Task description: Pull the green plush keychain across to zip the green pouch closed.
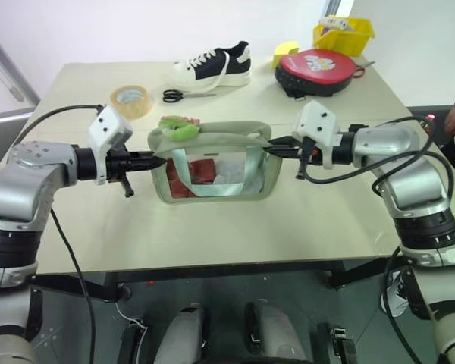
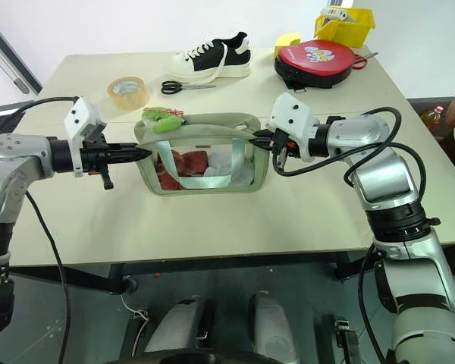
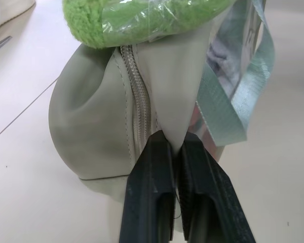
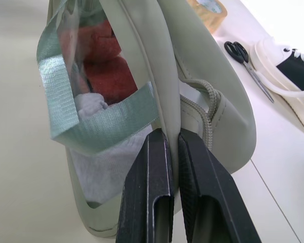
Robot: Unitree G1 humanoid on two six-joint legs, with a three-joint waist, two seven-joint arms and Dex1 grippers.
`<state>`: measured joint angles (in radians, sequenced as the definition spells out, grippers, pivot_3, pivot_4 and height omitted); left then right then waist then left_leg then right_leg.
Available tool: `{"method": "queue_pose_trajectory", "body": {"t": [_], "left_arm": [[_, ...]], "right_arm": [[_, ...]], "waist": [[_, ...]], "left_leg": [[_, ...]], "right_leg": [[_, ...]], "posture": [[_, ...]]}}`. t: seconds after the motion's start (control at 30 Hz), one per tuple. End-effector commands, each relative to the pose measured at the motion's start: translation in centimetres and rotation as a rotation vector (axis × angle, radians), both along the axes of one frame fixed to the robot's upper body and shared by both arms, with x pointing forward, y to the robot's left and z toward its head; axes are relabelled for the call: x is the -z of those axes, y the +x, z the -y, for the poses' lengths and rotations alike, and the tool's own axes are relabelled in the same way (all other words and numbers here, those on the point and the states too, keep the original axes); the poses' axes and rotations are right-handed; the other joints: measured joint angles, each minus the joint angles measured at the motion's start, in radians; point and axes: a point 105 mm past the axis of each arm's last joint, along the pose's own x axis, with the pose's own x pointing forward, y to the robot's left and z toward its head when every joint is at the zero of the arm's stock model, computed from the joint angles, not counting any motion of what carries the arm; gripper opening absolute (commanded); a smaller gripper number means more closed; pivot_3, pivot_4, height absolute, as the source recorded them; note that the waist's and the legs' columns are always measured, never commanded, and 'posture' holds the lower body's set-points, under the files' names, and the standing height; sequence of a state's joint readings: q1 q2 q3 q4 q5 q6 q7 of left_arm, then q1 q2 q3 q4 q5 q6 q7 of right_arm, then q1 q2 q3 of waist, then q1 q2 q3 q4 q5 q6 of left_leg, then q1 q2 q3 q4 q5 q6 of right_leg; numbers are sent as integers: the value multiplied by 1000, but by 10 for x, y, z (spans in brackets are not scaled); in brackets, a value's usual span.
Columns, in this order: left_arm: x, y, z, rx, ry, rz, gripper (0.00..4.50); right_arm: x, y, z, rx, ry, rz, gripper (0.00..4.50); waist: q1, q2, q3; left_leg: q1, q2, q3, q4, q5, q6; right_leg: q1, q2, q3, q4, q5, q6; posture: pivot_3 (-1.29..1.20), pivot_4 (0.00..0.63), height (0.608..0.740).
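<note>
Now, with both grippers (image 1: 158, 160) (image 1: 272, 149) clamped on the pouch (image 1: 212, 163) ends mid-frame, I'd hold the fabric taut before pulling the keychain (image 1: 180, 129).

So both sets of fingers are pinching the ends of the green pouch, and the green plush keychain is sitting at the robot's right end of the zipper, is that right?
Not quite. The left gripper and right gripper do pinch the ends of the green pouch, but the green plush keychain sits at the robot's left end of the zipper, next to the left fingers. The left eye view shows it.
</note>
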<state>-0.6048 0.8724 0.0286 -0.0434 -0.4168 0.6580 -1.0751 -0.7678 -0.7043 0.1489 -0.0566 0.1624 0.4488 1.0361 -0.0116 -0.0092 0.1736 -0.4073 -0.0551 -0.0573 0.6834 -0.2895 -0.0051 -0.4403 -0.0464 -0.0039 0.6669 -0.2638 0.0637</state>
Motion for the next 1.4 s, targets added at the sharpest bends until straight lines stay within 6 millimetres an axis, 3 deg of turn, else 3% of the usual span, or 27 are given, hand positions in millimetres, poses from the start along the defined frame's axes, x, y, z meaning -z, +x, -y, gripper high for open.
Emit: {"method": "queue_pose_trajectory", "body": {"t": [0.03,0.17,0.37,0.43,0.5,0.6,0.7,0.87,1.17,1.27,1.4], "left_arm": [[-15,-3,0,18,7,44,68],[-10,-13,6,75,9,3,68],[-3,-11,1,56,36,9,0],[-4,-11,0,56,36,12,0],[-5,-10,-1,52,36,17,0],[-7,-7,-1,47,34,28,0],[-7,-5,1,50,30,32,0],[-6,-2,5,60,33,39,0],[-7,-3,7,66,30,43,0],[-8,-2,8,68,28,46,0],[-9,-2,8,66,24,47,0]], "right_arm": [[-9,-4,-2,-12,8,31,0],[-9,-4,-1,-10,12,24,0],[-20,-11,9,-41,-24,-43,2627],[-37,-13,12,-58,-35,-37,3735],[-53,-15,7,-85,-31,-15,4409],[-75,-24,-24,-189,40,25,4409],[-84,-32,-64,-282,110,67,4409],[-65,-28,-113,-334,145,79,4409],[-47,-3,-139,-294,142,121,4409],[-39,3,-143,-295,106,141,3515],[-44,3,-144,-302,151,131,1505]], "waist": [[0,0,0],[-1,0,0],[3,0,0],[2,0,0],[1,1,0],[-5,1,0],[-2,1,0],[2,0,0],[-3,0,0],[-4,0,0],[-2,0,0]], "left_leg": [[0,0,0,0,0,0],[0,0,0,0,0,0],[0,0,0,0,0,0],[0,0,0,0,0,0],[0,0,0,0,0,0],[0,0,0,-1,0,0],[0,1,0,-1,0,0],[0,0,0,0,2,-3],[-1,0,0,0,3,-5],[-1,0,0,0,3,-5],[-1,0,0,0,3,-5]], "right_leg": [[0,0,0,0,0,0],[0,0,0,0,0,0],[0,0,0,0,0,0],[0,0,0,0,0,0],[0,0,0,-1,0,0],[0,0,0,0,0,0],[-1,0,0,0,0,0],[-1,0,0,0,0,0],[-1,0,0,0,0,0],[-2,0,0,1,0,0],[-1,0,0,1,0,0]], "posture": [[0,150,740],[0,150,740],[0,150,740],[0,150,740],[0,150,740],[0,150,740],[0,150,740],[0,150,740],[0,150,740],[0,150,740],[0,150,740]]}}
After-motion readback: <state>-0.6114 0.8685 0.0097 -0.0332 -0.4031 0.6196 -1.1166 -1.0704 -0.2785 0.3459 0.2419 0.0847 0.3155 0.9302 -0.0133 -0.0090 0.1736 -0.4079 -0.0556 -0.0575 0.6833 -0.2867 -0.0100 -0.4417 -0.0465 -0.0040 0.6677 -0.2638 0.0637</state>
